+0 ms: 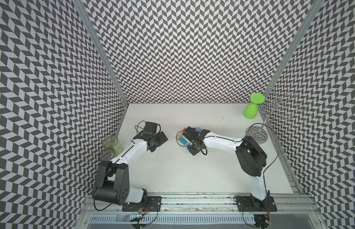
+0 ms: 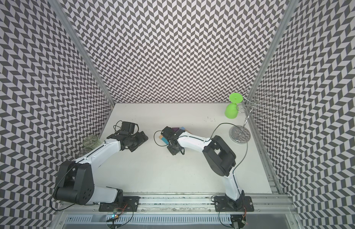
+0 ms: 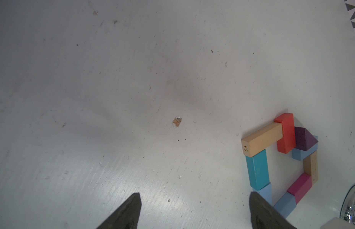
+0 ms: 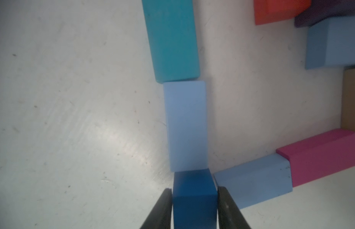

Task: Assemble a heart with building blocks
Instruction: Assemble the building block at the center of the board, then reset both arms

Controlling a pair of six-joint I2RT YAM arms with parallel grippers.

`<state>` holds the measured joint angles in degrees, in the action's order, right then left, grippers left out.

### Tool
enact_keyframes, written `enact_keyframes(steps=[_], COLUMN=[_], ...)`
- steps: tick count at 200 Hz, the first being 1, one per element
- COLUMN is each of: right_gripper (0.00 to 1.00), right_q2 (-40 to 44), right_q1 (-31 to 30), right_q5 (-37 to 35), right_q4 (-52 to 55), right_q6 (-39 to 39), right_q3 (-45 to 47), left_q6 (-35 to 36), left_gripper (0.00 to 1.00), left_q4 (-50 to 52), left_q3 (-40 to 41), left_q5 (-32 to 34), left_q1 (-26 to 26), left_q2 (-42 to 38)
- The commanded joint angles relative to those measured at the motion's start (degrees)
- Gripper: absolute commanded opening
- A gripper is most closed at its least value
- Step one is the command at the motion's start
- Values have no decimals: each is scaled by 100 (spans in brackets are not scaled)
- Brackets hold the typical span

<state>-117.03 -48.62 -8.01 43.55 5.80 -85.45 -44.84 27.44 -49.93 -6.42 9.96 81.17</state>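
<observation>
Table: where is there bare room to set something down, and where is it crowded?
Free: the wide patch of table between the left arm, right arm and front rail; the strip between back wall and heart. Crowded: around the heart under the right end effector, beside the tumblers, and near the goblet and rack.

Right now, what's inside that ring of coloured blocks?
Only bare white table shows inside the ring of blocks. In both top views the right arm covers most of that space.
</observation>
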Motion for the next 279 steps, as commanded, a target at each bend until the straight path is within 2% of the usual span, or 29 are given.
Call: enact_keyframes(steps=[1,104,122,159,177,191,207,228,236,240,255,269,279], right_gripper=[43,48,53,73,80,82,83,89,93,100,100,99,99], right_q2=[-100,83,202,737,1169,1675,2570,4145,4744,5019,5824,6223,6259], right_q1=[27,63,63,169,530,1010,1706,2477,2588,2594,2603,2628,2678], right_q5=[45,-157,-183,-459,-346,-65,301,218,-96,-338,-1273,-1996,-2219], right_q4=[-22,7,37,110,32,-303,-1192,-3088,-3918,-4340,-5618,-6532,-6817], right_q6=[-44,-59,-70,42,178,430,855,1443,1437,1398,1388,1429,1241], right_q3=[-117,-394,-419,-748,-973,-890,-167,1730,2690,3169,4688,5821,6309], left_q6=[2,-34,-36,126,283,425,665,1246,1476,1571,1873,2429,2775], left_gripper=[87,87,87,87,87,87,88,88,89,90,90,89,89], left_q4=[-99,-136,-150,-260,-424,-581,-770,-1155,-1276,-1346,-1870,-3095,-4193], left_q3=[-25,-34,-42,-222,-466,-689,-932,-983,-948,-904,-561,291,1041], left_q5=[-48,-92,-110,-80,-16,154,466,934,1192,1354,2040,2439,2702], left_q1=[-46,-46,-42,-46,-40,-46,-49,-53,-64,-63,-90,-107,-124], left_q2=[66,40,22,-85,-183,-298,-471,-815,-901,-938,-1059,-1238,-1398])
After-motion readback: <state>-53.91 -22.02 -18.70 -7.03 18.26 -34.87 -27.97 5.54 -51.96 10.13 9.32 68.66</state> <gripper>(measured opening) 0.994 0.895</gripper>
